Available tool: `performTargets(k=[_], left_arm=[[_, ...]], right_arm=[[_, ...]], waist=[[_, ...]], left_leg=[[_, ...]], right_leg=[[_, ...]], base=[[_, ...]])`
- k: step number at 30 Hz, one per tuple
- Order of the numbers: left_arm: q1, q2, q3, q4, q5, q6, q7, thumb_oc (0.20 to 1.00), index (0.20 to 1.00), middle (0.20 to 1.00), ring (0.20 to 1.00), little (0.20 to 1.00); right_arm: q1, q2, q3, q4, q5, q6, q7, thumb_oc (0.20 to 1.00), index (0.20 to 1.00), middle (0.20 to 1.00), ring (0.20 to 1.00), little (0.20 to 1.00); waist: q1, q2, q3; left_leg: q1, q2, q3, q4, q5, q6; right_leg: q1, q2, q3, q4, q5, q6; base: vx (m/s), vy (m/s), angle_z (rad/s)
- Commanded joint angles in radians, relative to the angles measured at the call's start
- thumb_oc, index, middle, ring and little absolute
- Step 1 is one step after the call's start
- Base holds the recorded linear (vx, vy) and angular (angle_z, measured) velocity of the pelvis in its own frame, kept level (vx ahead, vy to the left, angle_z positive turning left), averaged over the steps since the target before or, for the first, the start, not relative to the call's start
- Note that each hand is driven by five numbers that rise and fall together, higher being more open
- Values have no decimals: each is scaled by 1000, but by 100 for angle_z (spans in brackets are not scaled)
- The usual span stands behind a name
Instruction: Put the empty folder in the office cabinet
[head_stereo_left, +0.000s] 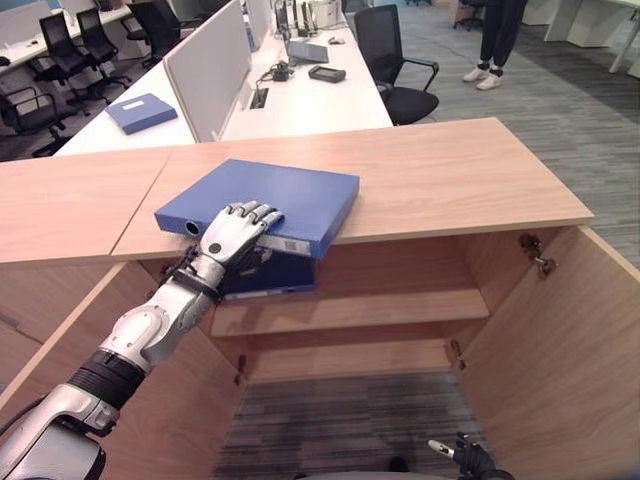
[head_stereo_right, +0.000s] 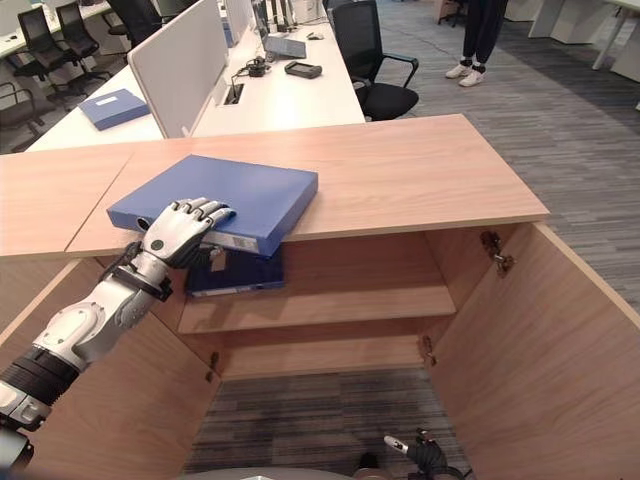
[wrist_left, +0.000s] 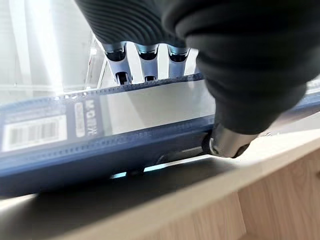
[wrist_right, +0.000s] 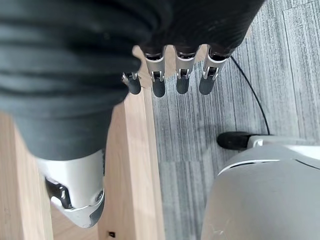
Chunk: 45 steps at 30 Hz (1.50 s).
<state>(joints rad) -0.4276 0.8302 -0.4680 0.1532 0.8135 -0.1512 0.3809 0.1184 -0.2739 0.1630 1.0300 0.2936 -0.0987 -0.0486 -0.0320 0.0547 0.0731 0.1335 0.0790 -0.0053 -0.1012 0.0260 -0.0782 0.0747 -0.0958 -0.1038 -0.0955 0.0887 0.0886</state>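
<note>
A blue folder (head_stereo_left: 280, 195) lies flat on the wooden cabinet top (head_stereo_left: 450, 180), its near corner hanging over the front edge. My left hand (head_stereo_left: 232, 235) is at that near edge, still half open: the fingers (wrist_left: 145, 57) curl over the labelled spine (wrist_left: 100, 130) and the thumb (wrist_left: 230, 145) is below. Under it, a second blue folder (head_stereo_left: 270, 275) rests on the upper shelf (head_stereo_left: 350, 310) of the open cabinet. My right hand (head_stereo_left: 468, 457) hangs low in front of the cabinet, its fingers (wrist_right: 182, 75) straight and holding nothing.
Both cabinet doors stand open; the right door (head_stereo_left: 570, 340) swings out towards me. Beyond the cabinet is a white desk with another blue folder (head_stereo_left: 142, 112), a divider screen and black office chairs (head_stereo_left: 395, 60). A person's legs (head_stereo_left: 495, 50) stand far back.
</note>
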Motion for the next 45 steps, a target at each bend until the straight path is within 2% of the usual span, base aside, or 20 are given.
performTargets(k=[1, 14, 17, 24, 25, 26, 34, 39, 40, 41, 45], left_arm=[[-82, 24, 24, 57, -7, 13, -24, 200, 200, 200, 200, 200], [-70, 44, 54, 25, -38, 6, -24, 200, 200, 200, 200, 200], [-53, 51, 126, -60, -106, -11, -10, 200, 200, 200, 200, 200], [-22, 44, 265, -175, -213, -29, 31, 200, 200, 200, 200, 200], [-18, 48, 307, -203, -232, -33, 49, 200, 200, 200, 200, 200], [-19, 52, 321, -214, -239, -34, 55, 200, 200, 200, 200, 200], [-9, 63, 432, -260, -320, -42, 100, 200, 200, 200, 200, 200], [17, 45, 525, -332, -426, -75, 116, 200, 200, 200, 200, 200], [26, 37, 538, -345, -446, -81, 111, 200, 200, 200, 200, 200], [36, 23, 555, -366, -494, -97, 105, 200, 200, 200, 200, 200], [72, -58, 598, -423, -772, -180, 66, 200, 200, 200, 200, 200]], right_arm=[[-68, 8, -4, 23, 9, -14, -11, 1000, 1000, 1000, 1000, 1000], [-72, 14, -8, 27, 24, -14, -11, 1000, 1000, 1000, 1000, 1000], [-72, 22, -10, 29, 25, -13, -10, 1000, 1000, 1000, 1000, 1000], [-80, 30, -3, 27, 27, -14, -6, 1000, 1000, 1000, 1000, 1000], [-83, 32, -1, 24, 28, -16, -4, 1000, 1000, 1000, 1000, 1000], [-85, 33, 0, 24, 29, -17, -3, 1000, 1000, 1000, 1000, 1000], [-98, 36, 9, 22, 31, -21, 0, 1000, 1000, 1000, 1000, 1000], [-106, 41, 12, 27, 33, -22, 6, 1000, 1000, 1000, 1000, 1000], [-106, 41, 13, 26, 32, -22, 7, 1000, 1000, 1000, 1000, 1000], [-107, 41, 12, 24, 32, -19, 9, 1000, 1000, 1000, 1000, 1000], [-118, 35, 11, 9, 37, -15, 16, 1000, 1000, 1000, 1000, 1000]], waist=[[-15, -13, 40], [-11, -12, 38], [-4, -14, 37], [7, -15, 30], [13, -16, 31], [15, -16, 28], [23, -16, 26], [33, -16, 19], [34, -16, 22], [37, -16, 18], [44, -18, 20]], left_leg=[[37, 24, 33, 14, -103, -45], [41, 23, 32, 14, -104, -44], [34, 21, 29, 14, -91, -44], [39, 20, 21, 14, -102, -44], [33, 19, 19, 14, -89, -43], [38, 19, 18, 14, -101, -44], [32, 16, 14, 14, -87, -44], [33, 16, 9, 14, -99, -43], [28, 15, 10, 14, -87, -43], [31, 17, 9, 14, -98, -43], [23, 14, 6, 14, -84, -41]], right_leg=[[97, -21, 23, 15, -146, 78], [102, -21, 20, 16, -149, 77], [97, -23, 14, 18, -139, 74], [110, -23, 11, 15, -150, 72], [105, -24, 9, 16, -141, 70], [111, -24, 9, 14, -150, 71], [107, -25, 4, 17, -139, 68], [110, -24, 0, 15, -149, 68], [104, -25, -1, 17, -139, 67], [109, -25, -3, 15, -148, 67], [103, -27, -5, 19, -137, 64]], base=[[0, 0, 0], [0, 0, 0], [-13, -4, 0], [1, -2, 0], [0, 0, 0], [-46, -6, 0], [-6, -2, 1], [3, -4, 6], [38, -5, 7], [-52, -9, 3], [-13, -4, 0]])
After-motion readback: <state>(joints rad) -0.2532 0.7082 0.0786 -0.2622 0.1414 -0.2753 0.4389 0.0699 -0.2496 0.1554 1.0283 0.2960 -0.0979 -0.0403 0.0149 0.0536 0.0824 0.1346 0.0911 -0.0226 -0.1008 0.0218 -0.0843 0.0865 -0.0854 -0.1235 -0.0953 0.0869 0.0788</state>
